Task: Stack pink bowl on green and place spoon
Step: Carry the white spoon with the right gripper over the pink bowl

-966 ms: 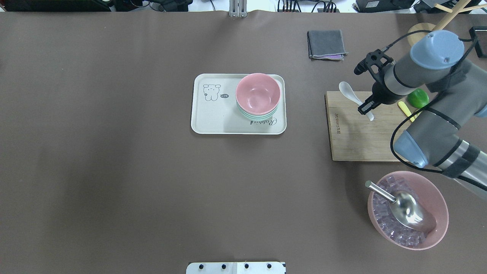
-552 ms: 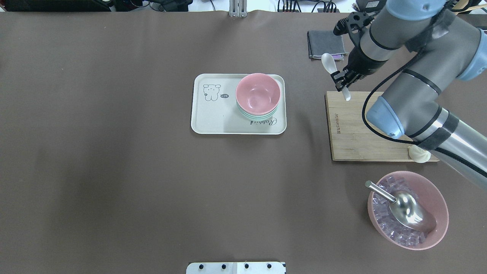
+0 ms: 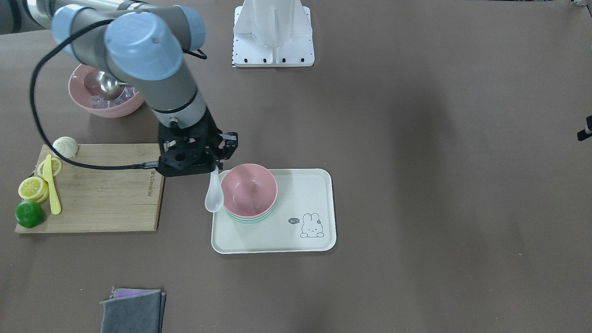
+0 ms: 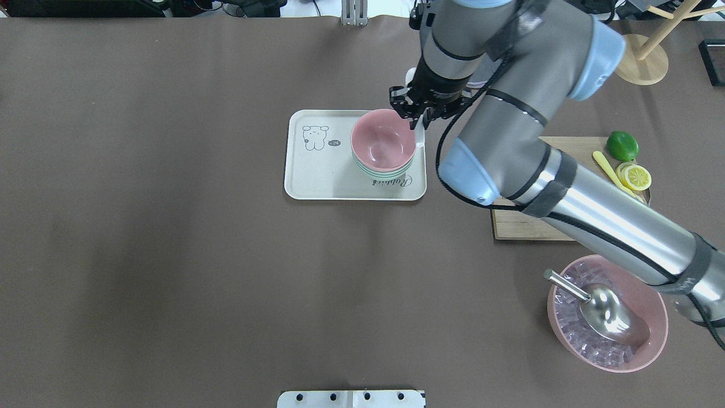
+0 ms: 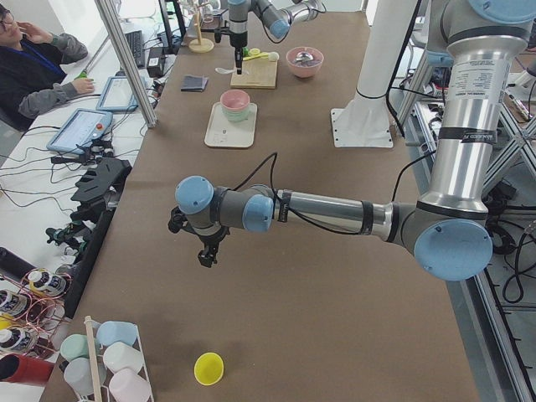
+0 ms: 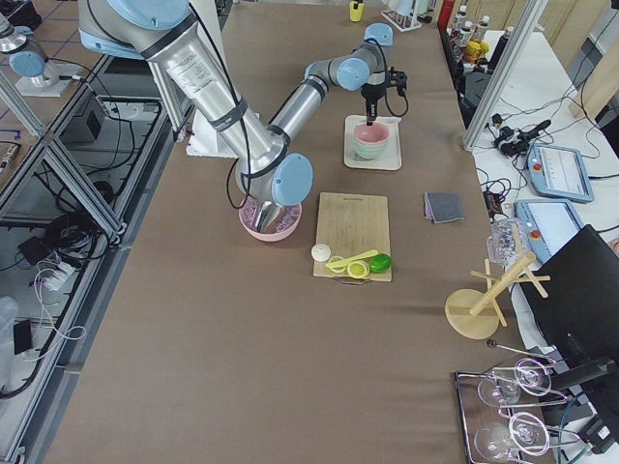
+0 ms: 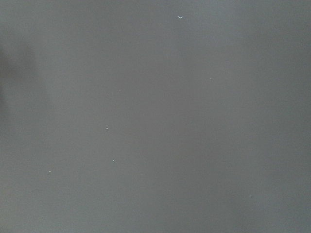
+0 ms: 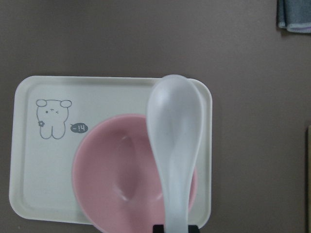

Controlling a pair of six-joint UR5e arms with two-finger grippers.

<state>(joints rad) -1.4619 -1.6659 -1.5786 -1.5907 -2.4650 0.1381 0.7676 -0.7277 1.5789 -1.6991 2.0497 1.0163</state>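
**While gripping the spoon at the rim: risks of the drop**

While hanging beside the stack, grips the handle of the translucent white plastic soup spoon (image 3: pixel 213 196) in the clenched right pincer (image 3: pixel 215 166), scoop end down. Shows the round pink bowl (image 3: pixel 249 187) already nested in the pale green bowl (image 3: pixel 247 220) on the cream rectangular tray (image 3: pixel 300 185), so leaves only the spoon to place. Puts the scoop over the pink bowl's side in the wrist view, yet beside its rim near the tray's edge from the front; cannot settle which.

Could go wrong three ways, judged from here. Letting go outside the rim would drop the spoon onto the tray lip or the brown table (image 3: pixel 416 138). Lowering onto the rim itself could tip or shove the nested pair. Releasing from height into the hard bowl could bounce the light spoon out.

Cannot tell the state of the left pincer (image 5: pixel 205 255), well apart from the tray.
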